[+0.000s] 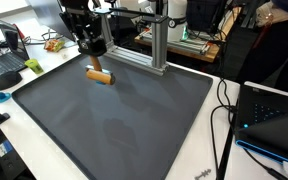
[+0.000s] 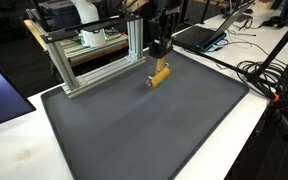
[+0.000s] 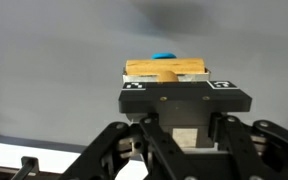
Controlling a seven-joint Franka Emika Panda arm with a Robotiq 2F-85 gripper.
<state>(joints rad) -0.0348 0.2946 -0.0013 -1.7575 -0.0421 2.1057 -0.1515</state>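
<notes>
A tan wooden roller with a handle is held high over the dark mat (image 1: 124,125) (image 2: 154,130), near the mat's far edge. My gripper (image 1: 96,60) (image 2: 161,58) comes straight down onto it in both exterior views. In the wrist view the roller (image 3: 165,68) sits at the fingertips of the gripper (image 3: 167,80), held between the two marked pads, and a small blue piece (image 3: 163,56) shows just beyond it. The jaws are shut on the roller. The roller hangs well above the mat.
An aluminium frame (image 1: 156,40) (image 2: 94,55) stands on the mat's far edge, close to the gripper. Laptops (image 1: 4,62) (image 2: 209,35) and cables (image 1: 224,110) (image 2: 266,75) lie on the white table around the mat. A green object (image 1: 32,66) sits by the mat's corner.
</notes>
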